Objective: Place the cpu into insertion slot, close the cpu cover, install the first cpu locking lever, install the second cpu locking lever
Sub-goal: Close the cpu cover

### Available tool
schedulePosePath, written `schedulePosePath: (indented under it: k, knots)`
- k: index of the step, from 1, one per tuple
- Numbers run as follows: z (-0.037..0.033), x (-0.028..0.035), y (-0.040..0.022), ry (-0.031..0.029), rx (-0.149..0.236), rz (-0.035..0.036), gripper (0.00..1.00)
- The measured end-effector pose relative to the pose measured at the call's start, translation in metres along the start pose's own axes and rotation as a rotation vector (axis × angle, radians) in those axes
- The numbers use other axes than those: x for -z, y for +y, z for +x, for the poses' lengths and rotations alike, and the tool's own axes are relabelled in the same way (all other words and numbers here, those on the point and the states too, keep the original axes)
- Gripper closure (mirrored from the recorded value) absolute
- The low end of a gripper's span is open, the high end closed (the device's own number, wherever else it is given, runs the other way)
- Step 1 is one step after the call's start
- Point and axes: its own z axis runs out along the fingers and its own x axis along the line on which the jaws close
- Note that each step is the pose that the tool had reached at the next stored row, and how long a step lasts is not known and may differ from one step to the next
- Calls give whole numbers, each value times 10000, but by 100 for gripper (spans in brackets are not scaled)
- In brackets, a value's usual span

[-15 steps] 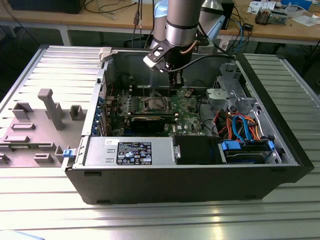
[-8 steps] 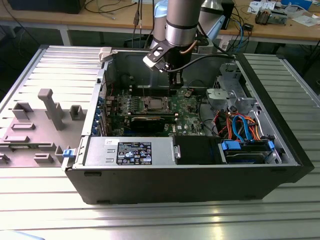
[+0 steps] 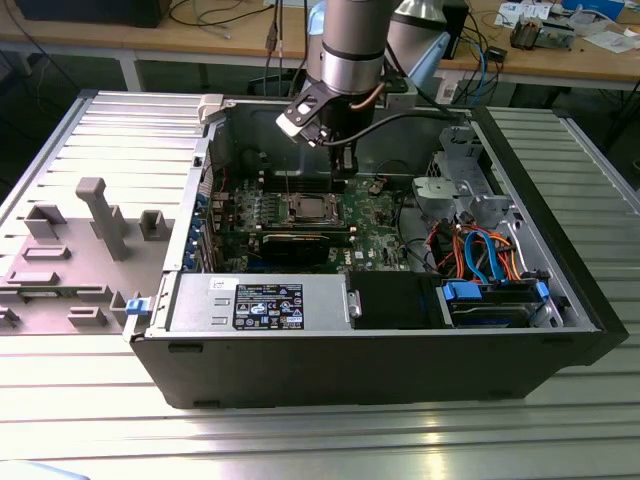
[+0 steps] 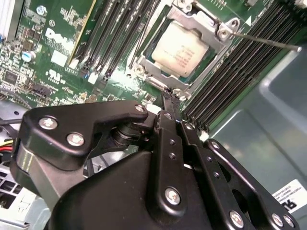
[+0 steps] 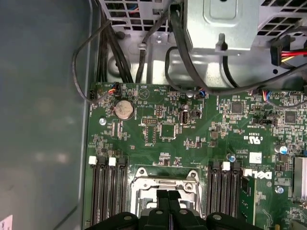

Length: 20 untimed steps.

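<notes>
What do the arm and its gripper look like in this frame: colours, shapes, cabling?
The arm is a silver-grey cylinder with a darker band towards the wrist. A small white-and-black box is mounted at the wrist, and a black cable runs off beside it. The gripper is matte black, with flat linkage bars joined by silver screw heads, narrowing to slim fingers.

A ribbed metal table [image 3: 320, 445] stands before a wooden workbench [image 3: 580, 65] strewn with cables [image 3: 215, 12].
</notes>
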Motion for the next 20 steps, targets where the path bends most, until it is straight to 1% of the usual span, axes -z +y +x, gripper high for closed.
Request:
schedulePosePath:
  k: [2, 6, 8, 15, 20]
  knots:
    - [3, -16, -63, -1, 0, 1, 89]
    - [7, -32, -138, 0, 0, 0, 89]
    - [9, -44, -186, -1, 0, 1, 89]
    - [12, -72, -251, 0, -1, 0, 89]
    - [16, -101, -317, 0, 0, 0, 89]
